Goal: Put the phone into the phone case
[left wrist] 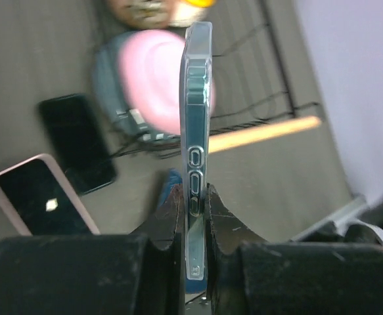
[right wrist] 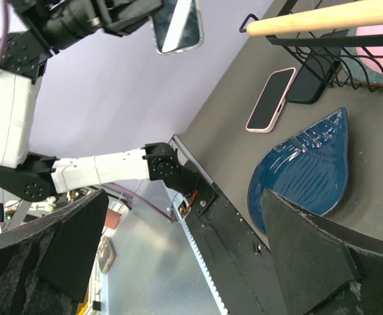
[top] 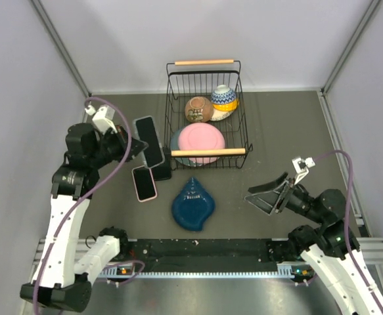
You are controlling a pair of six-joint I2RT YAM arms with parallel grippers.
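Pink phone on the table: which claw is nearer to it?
Left. The left claw, holding the clear case, is just behind the pink phone; the right claw is open, far right beyond the blue dish.

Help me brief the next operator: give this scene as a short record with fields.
left gripper: shut on the clear phone case, raised off the table
right gripper: open, empty
black phone: flat on the table, by the basket, not yet cased
pink-rimmed phone: flat, screen up, beside the black one
blue dish: on the table, in front of the basket
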